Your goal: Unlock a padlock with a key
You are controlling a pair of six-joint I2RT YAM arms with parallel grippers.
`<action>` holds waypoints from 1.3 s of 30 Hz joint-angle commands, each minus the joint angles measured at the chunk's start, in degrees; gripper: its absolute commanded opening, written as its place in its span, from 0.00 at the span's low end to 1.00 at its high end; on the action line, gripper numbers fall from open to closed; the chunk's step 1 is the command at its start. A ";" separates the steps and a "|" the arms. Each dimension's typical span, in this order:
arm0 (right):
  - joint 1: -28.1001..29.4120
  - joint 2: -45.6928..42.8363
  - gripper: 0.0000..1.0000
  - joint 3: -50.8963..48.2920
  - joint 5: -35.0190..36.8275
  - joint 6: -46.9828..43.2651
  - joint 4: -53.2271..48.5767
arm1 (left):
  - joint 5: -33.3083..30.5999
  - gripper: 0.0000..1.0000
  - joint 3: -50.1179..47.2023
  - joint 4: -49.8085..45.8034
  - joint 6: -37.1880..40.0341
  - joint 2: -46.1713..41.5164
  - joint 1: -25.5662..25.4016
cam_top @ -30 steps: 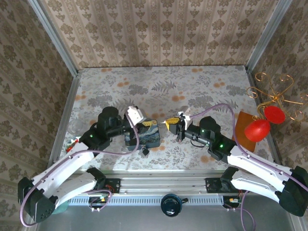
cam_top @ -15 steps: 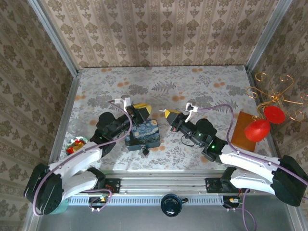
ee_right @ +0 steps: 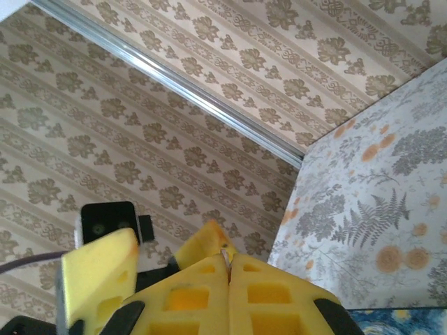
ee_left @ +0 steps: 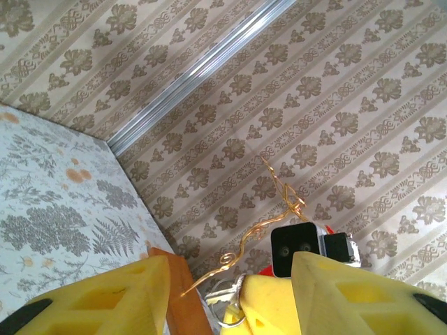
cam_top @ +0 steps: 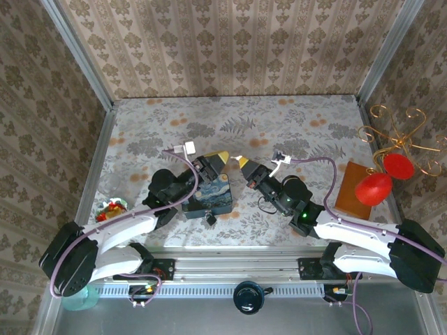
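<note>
The tiny dark padlock lies on the table at the front edge of the blue swirly tin. Both grippers are raised above the tin and face each other, tips close. My right gripper is shut on the key; its metal ring hangs beside the yellow pads, and a thin metal sliver shows at the tips in the right wrist view. My left gripper is open, its two yellow fingers standing either side of the right gripper's tips and holding nothing.
An orange wooden block stands at the right, with two red ornaments hung on a golden wire stand. A small colourful item lies at the left table edge. Patterned walls enclose the table.
Both grippers have risen slightly and tilted up toward each other. Both moved a little toward the back of the table, with hardly any sideways shift.
</note>
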 commanded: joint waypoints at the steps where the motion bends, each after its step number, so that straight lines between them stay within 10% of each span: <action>1: 0.73 0.17 0.00 1.05 2.27 2.28 4.02 | -3.45 0.51 1.67 -0.01 -1.97 -0.09 -1.16; 21: 1.67 3.73 0.00 2.27 2.67 4.32 7.21 | -1.72 0.32 3.91 2.86 -4.56 3.23 -2.47; 35: 1.93 4.26 0.00 2.33 3.50 3.75 5.59 | -1.04 0.00 5.54 0.83 -3.37 3.25 -2.23; 39: 0.27 0.61 0.35 4.22 0.29 0.55 -7.24 | -0.50 0.00 8.36 -12.49 1.60 0.53 -0.56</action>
